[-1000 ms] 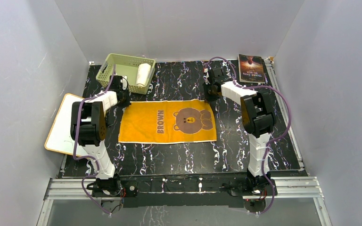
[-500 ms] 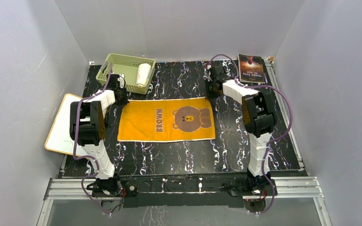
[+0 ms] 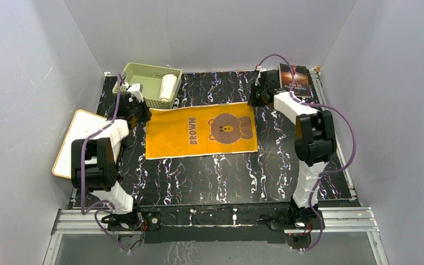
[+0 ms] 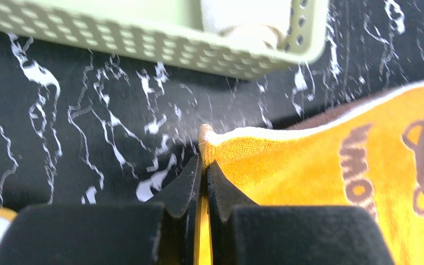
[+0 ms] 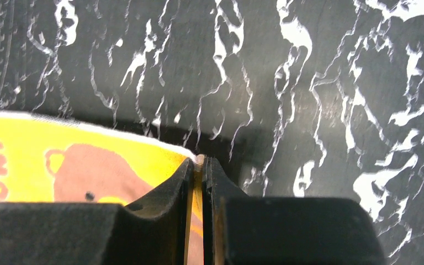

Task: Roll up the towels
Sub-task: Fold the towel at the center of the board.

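An orange-yellow towel (image 3: 201,131) with a brown bear and the word BROWN is spread over the middle of the black marbled mat (image 3: 210,182), its far edge lifted off it. My left gripper (image 3: 139,112) is shut on its far left corner (image 4: 205,134). My right gripper (image 3: 255,99) is shut on its far right corner (image 5: 197,160). The cloth (image 5: 61,171) stretches between them. A rolled white towel (image 3: 168,86) rests inside the green basket (image 3: 143,70); its end (image 4: 243,16) shows in the left wrist view.
The green basket wall (image 4: 160,44) stands just beyond my left gripper. A white board with a tan edge (image 3: 80,144) lies off the mat's left side. A dark-covered book (image 3: 294,80) sits at the far right corner, close behind my right wrist.
Both grippers, shut on the towel's far corners, have moved toward the back of the table, lifting the towel's far edge and drawing it away from the arm bases and a little to the right.
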{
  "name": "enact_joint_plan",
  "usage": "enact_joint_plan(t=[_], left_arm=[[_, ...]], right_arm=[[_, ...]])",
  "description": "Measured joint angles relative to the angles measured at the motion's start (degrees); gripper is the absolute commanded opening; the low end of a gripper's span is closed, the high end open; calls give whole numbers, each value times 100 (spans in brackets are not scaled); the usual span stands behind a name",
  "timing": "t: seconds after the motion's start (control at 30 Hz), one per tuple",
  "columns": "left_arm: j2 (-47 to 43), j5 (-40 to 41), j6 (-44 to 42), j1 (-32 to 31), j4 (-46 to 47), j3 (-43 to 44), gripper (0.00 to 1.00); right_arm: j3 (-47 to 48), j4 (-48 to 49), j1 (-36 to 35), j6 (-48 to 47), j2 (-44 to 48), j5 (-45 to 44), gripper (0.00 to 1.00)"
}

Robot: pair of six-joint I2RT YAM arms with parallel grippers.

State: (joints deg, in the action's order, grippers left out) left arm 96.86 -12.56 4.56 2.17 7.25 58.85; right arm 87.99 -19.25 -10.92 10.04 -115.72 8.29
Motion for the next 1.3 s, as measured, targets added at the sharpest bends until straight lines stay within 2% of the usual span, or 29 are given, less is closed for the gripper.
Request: enact_joint_plan(t=[0.17, 0.27, 0.67, 0.73, 0.83, 0.87, 0.9, 0.93, 0.97, 1.03, 1.07, 1.1, 1.2, 1.3], left_arm=[[-804, -332, 92, 50, 566, -1145, 0], [-1056, -343, 160, 50, 579, -1497, 0], [-2011, -234, 461, 83, 90, -2243, 0], [-2070, -273, 479, 114, -26, -2247, 0], [-2090, -365, 542, 138, -168, -2267, 0], [-2107, -400, 568, 140, -208, -2302, 8], [-2144, -437, 605, 144, -269, -2343, 19], [-2208, -474, 647, 146, -337, -2391, 29], [-2275, -509, 669, 146, -385, -2426, 37], [-2507, -616, 789, 146, -501, -2505, 50], [-2653, -664, 831, 146, -575, -2524, 64], [-2806, -706, 863, 146, -649, -2527, 71], [-3351, -756, 925, 146, -807, -2527, 76], [-3740, -656, 946, 146, -914, -2509, 77]], right_arm=[[-1259, 313, -7, 201, 1029, 223, 0], [-2070, 404, -28, 313, 1738, 341, 0], [-3451, 284, -28, 387, 2824, 356, 0], [-3633, 256, -28, 417, 2986, 372, 11], [-3866, 227, -28, 507, 3235, 387, 15], [-3967, 219, -28, 533, 3346, 374, 16], [-4041, 212, -28, 540, 3438, 356, 19], [-4135, 197, -28, 555, 3554, 337, 25], [-4229, 157, -28, 579, 3681, 313, 37], [-4382, 87, -28, 649, 3932, 254, 54], [-4444, 63, -28, 680, 4057, 221, 58], [-4503, 37, -28, 702, 4186, 192, 63], [-4647, 22, -33, 789, 4607, 66, 69], [-4666, 144, -33, 901, 5040, -125, 65]])
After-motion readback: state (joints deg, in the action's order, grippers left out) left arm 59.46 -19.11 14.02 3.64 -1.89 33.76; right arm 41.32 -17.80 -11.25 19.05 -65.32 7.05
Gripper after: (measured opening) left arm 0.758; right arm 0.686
